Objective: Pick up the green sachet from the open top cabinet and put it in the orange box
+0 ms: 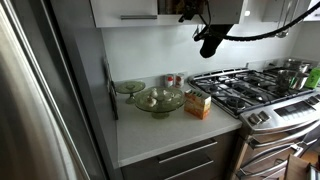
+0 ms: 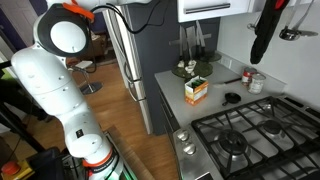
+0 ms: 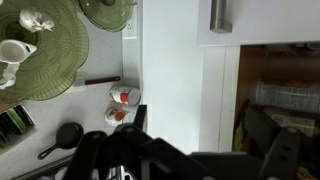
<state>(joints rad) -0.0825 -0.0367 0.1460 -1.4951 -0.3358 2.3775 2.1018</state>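
**Desk:** What fills the frame?

**Photographer:** A steel fridge [image 1: 40,90] takes up the left. A gas stove [image 1: 255,92] sits on the right, and a white counter [image 1: 150,130] runs between them.

**Desk:** And above the counter?

**Photographer:** The top cabinet [image 1: 125,10], white-fronted, with a silver bar handle [image 3: 220,15]. In the wrist view its dark interior [image 3: 285,70] shows just below that front. The green sachet can be made out in the gloom.

**Desk:** Where is the arm?

**Photographer:** The gripper [image 1: 208,44] hangs at cabinet height, right of the handled front and above the stove's left edge. It is dark and blurred, but the claw is spread.

**Desk:** What is on the counter?

**Photographer:** A large glass bowl [image 1: 158,100] stands mid-counter, with a second bowl [image 1: 128,88] to its left and farther back. The orange box [image 1: 198,104] stands on the counter just right of the large bowl, near the stove's left edge.

**Desk:** Anything smaller?

**Photographer:** Two red-labelled cans [image 3: 122,97] stand by the far wall. A little black pan [image 3: 68,135] lies near them.
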